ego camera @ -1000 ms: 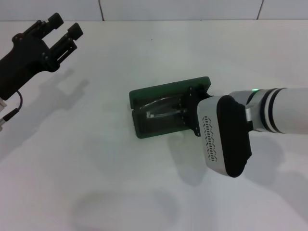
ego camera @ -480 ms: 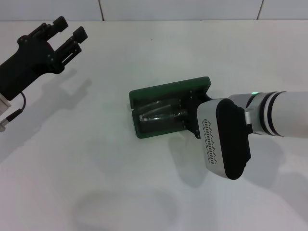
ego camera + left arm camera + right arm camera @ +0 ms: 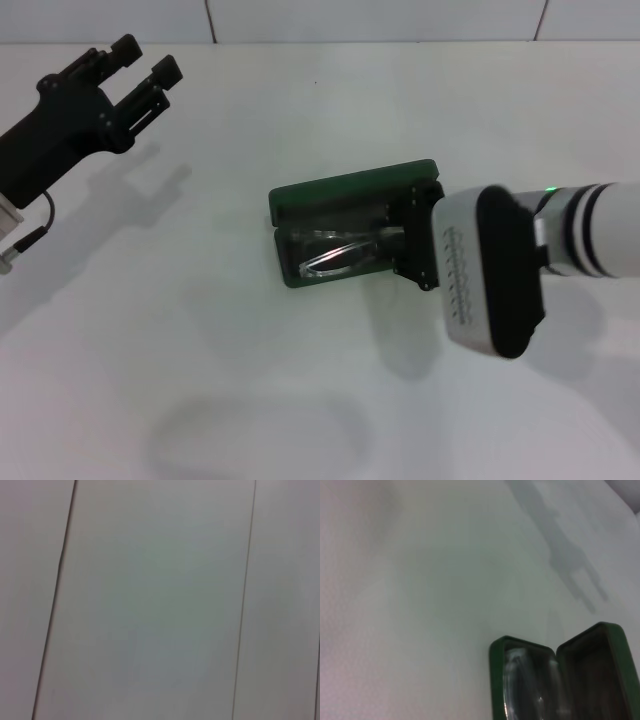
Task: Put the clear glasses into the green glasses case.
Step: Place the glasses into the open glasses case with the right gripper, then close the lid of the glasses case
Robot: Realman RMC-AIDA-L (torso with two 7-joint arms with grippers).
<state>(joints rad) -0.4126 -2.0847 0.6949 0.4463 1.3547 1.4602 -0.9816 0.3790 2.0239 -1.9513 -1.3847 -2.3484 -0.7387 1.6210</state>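
Head view is showing me the white table (image 3: 300,400) spreading across everything, with my right arm reaching in from three o'clock. My left gripper (image 3: 140,75) is hanging idle at ten o'clock, well apart from the work, its fingers spread open. At the centre the green glasses case (image 3: 340,190) is lying with its lid hinged back. My right gripper (image 3: 405,240) is sitting at the case's three o'clock end, touching or just over the tray; I cannot tell whether it is open or closed, since the wrist housing is blocking it. The clear glasses (image 3: 335,258) are lying inside the tray, and the right wrist view is confirming them there. I am judging the placing step nearly finished. Next I am needing to let go cleanly and withdraw without dragging them out.
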